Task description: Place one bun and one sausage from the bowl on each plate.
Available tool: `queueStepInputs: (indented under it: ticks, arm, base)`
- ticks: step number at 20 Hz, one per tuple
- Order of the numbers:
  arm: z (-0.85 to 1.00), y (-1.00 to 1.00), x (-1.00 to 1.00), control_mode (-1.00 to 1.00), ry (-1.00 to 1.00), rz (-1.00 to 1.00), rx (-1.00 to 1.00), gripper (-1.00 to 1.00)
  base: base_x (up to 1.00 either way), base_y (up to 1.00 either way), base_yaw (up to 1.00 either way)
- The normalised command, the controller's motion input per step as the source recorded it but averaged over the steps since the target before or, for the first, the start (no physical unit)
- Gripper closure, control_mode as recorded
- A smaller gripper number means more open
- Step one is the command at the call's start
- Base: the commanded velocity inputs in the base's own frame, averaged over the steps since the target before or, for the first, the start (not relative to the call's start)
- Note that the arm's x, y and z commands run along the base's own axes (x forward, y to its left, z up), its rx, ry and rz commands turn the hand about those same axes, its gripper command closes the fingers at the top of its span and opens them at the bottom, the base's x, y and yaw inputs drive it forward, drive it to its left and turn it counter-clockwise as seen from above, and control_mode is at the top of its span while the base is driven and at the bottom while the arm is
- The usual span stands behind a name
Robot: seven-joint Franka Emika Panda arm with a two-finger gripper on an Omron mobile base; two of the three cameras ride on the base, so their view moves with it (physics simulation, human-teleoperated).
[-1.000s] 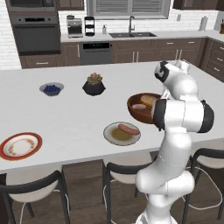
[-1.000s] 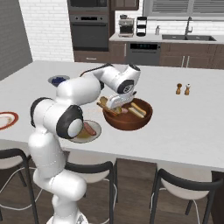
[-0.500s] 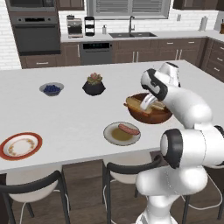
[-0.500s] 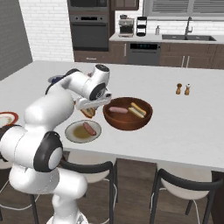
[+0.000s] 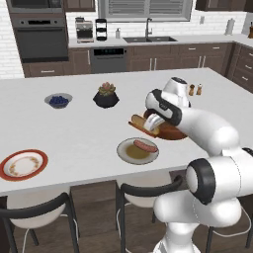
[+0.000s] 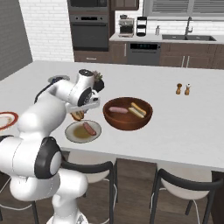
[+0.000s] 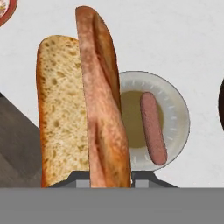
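My gripper [image 5: 154,123] [image 6: 84,109] [image 7: 110,178] is shut on a split bun [image 5: 139,121] [image 6: 78,115] [image 7: 94,100] and holds it in the air. It hangs just above the far edge of the pale grey plate [image 5: 124,152] [image 6: 72,132] [image 7: 177,109], left of the reddish-brown bowl [image 5: 173,133] [image 6: 127,122]. One sausage [image 5: 145,146] [image 6: 89,128] [image 7: 153,127] lies on that plate. Inside the bowl lie a second sausage [image 6: 117,110] and another bun [image 6: 137,109]. The orange-red rimmed plate [image 5: 39,160] [image 6: 9,117] sits bare at the counter's left.
A black plant pot [image 5: 106,97] [image 6: 98,82] and a small bowl of blue berries [image 5: 58,101] stand farther back on the island. Two shakers [image 5: 194,90] [image 6: 183,89] are beyond the bowl. Stools line the near edge below.
The arm has swung out of the bowl and to the left, carrying the bun over towards the grey plate. The sausage on that plate has not moved.
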Motion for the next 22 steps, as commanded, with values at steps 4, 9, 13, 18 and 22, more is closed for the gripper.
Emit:
queueStepInputs:
  ticks: [4,9,13,18,22]
  arm:
    - [-0.64,0.17,0.01,-1.00,0.01,-0.05,-0.04,1.00]
    - [-0.72,0.30,0.04,-1.00,0.07,-0.09,-0.06,1.00]
    - [-0.55,0.13,0.21,-1.00,0.01,-0.07,-0.01,1.00]
    - [-0.39,-0.04,0.25,-1.00,0.00,-0.03,0.00,1.00]
    - [-0.34,0.00,0.11,-1.00,0.02,-0.01,0.00,1.00]
  base:
    - [0.00,0.00,0.00]
    - [0.00,0.00,0.00]
    - [0.00,0.00,0.00]
    - [0.00,0.00,0.00]
    - [0.00,0.00,0.00]
